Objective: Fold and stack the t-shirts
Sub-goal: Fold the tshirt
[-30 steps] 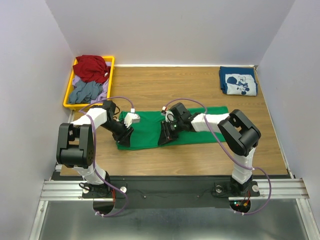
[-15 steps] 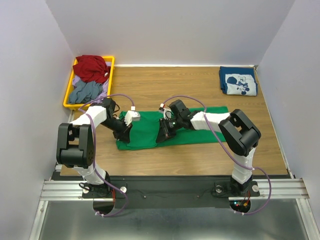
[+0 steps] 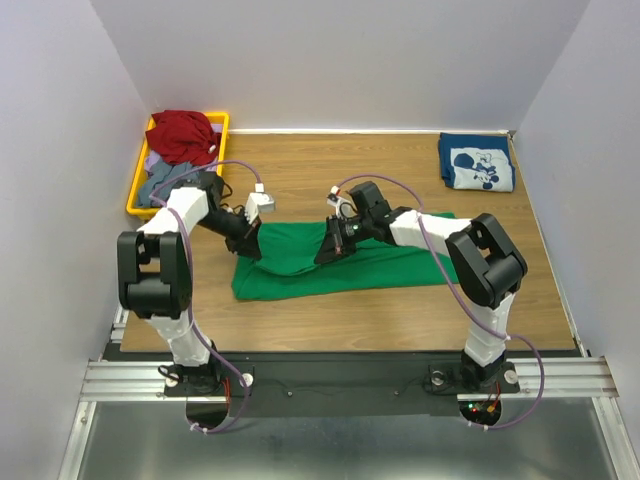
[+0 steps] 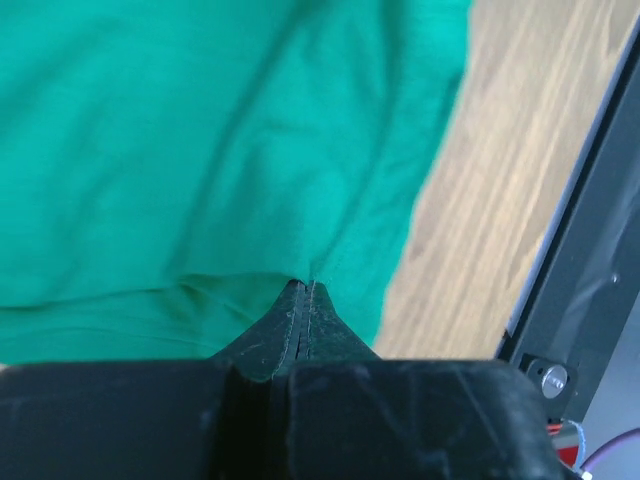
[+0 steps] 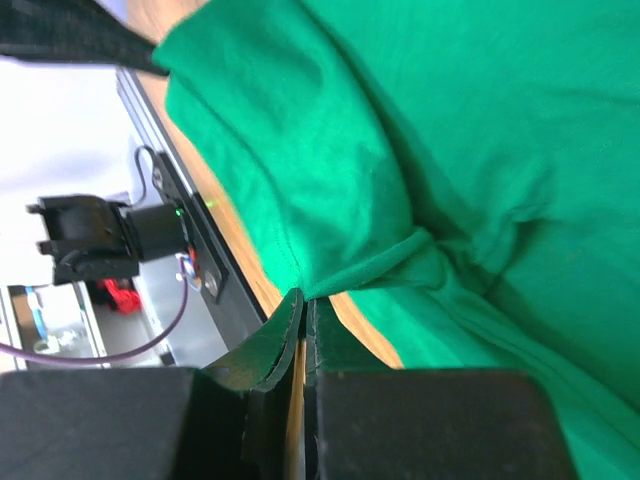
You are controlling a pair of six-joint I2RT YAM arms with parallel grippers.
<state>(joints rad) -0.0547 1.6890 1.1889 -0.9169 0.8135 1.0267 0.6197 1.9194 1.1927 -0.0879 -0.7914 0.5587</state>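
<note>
**Pinching the green t-shirt at two points**

A yellow bin point(image 3: 137, 186) is seen at the far left of the tabletop point(image 3: 400, 310). A red garment point(image 3: 182, 135) is heaped at its far end and grey cloth point(image 3: 170, 181) lies nearer.

Just right of the bin, the left arm point(image 3: 185, 210) is stretched over the left end of the green t-shirt point(image 3: 300, 268). The jaws of the left arm are pressed fully together, and a fold of the green cloth is gripped at their tips, as shown by the left wrist view. The shirt is spread lengthwise across the middle of the tabletop, and its left part is rumpled and drawn up toward the two grips.

Near the shirt's middle, the jaws of the right arm are likewise closed tight on a gathered fold at its edge. Bare wood is seen beneath that fold in the right wrist view. The right arm point(image 3: 425, 228) is laid low over the shirt's right half.

At the far right corner, the navy t-shirt point(image 3: 476, 162) is set folded with its white cartoon print upward, well apart from the green one.
</note>
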